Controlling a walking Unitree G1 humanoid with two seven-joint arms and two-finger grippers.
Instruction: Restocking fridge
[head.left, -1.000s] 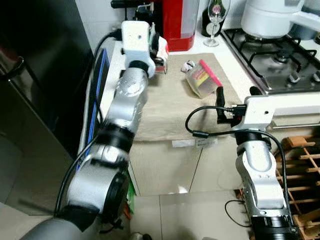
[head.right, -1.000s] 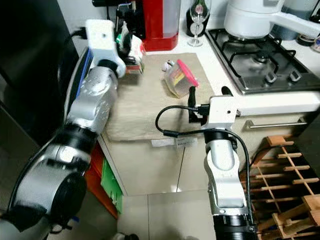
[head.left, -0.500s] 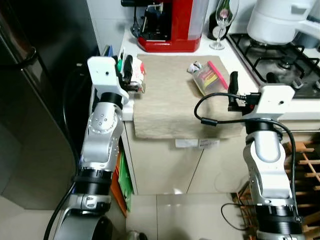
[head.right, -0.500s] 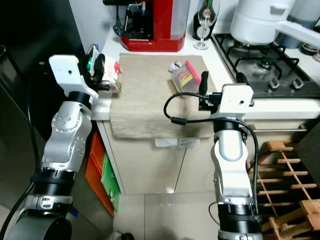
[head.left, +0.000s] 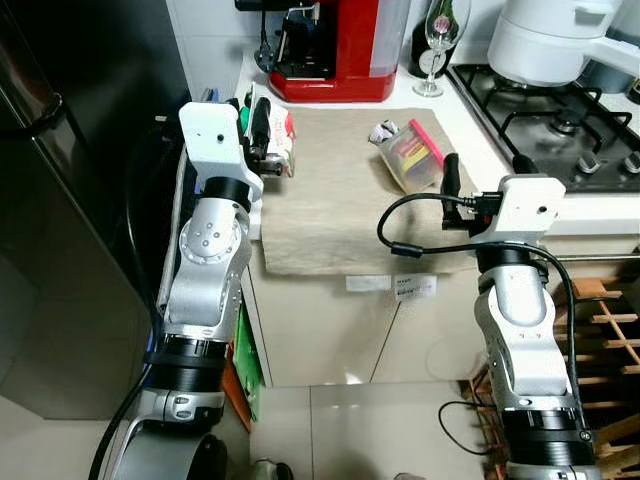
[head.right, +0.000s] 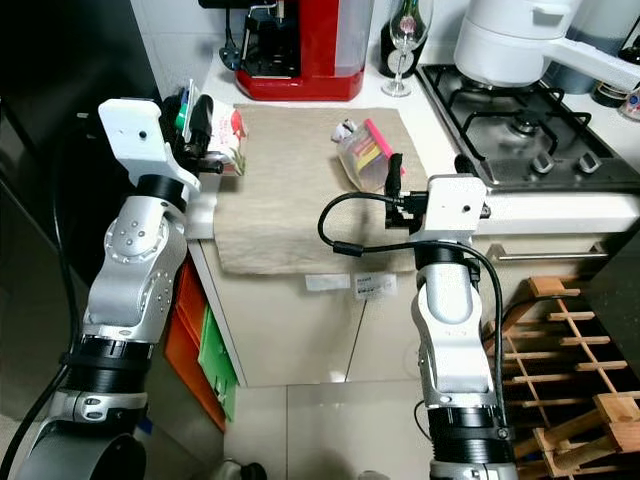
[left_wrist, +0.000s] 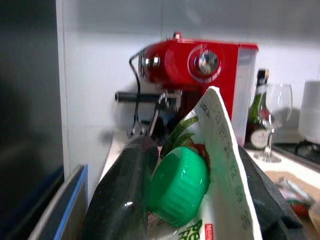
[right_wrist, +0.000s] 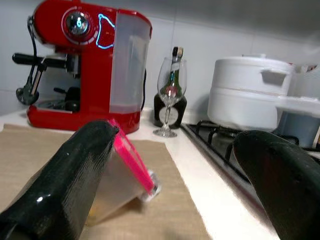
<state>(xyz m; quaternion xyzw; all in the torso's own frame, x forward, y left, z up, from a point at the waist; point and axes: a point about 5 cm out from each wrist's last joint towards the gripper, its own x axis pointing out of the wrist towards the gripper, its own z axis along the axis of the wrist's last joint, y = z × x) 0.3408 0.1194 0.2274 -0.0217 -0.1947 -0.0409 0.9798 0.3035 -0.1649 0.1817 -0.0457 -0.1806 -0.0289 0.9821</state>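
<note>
My left gripper (head.left: 266, 138) is shut on a white carton (left_wrist: 226, 165) with a green screw cap (left_wrist: 178, 186). It holds the carton upright over the counter's left edge, beside the beige cloth (head.left: 330, 205). A clear container with a pink lid (head.left: 412, 155) lies on its side on the cloth's right part. My right gripper (right_wrist: 175, 175) is open and level with the counter, just in front of that container and not touching it. One finger (head.left: 449, 176) stands close to the container's near side.
The dark fridge (head.left: 60, 160) stands shut on the left. A red coffee machine (head.left: 340, 45), a wine glass (head.left: 437, 40) and a bottle line the back of the counter. A gas hob (head.left: 565, 120) with a white pot (head.left: 550, 45) is on the right. A wooden rack (head.left: 612, 330) stands lower right.
The camera has hardly moved. My left gripper has carried the carton from the cloth's back left corner out to the counter's left edge. The right gripper stays open by the container.
</note>
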